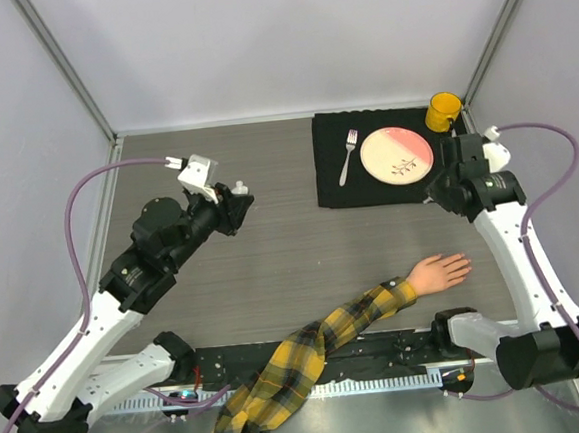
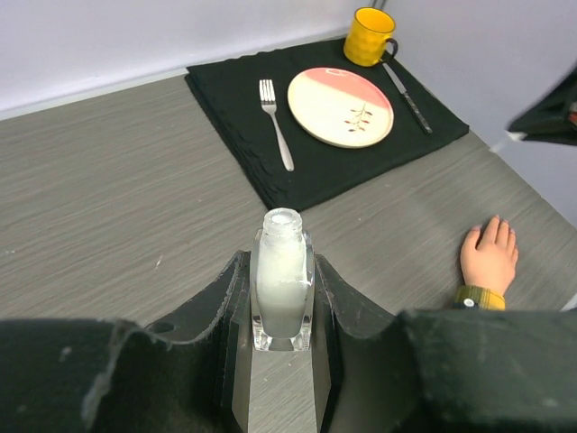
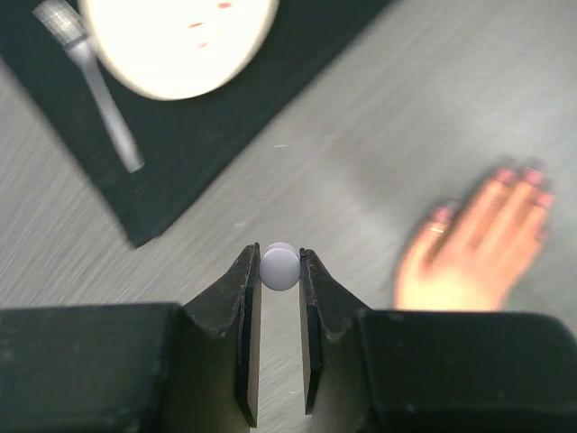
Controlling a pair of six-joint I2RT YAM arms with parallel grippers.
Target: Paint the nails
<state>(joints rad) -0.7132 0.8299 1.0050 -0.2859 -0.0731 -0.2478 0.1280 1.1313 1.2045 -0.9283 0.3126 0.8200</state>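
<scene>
Left pincer [image 2: 281, 271] clamps the clear bottle [image 2: 281, 287]; right pincer [image 3: 279, 257] pinches a white cap [image 3: 279, 269].

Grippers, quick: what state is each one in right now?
Left gripper: shut on the small clear bottle, whose neck is uncapped.
Right gripper: shut on a small white round cap.
</scene>
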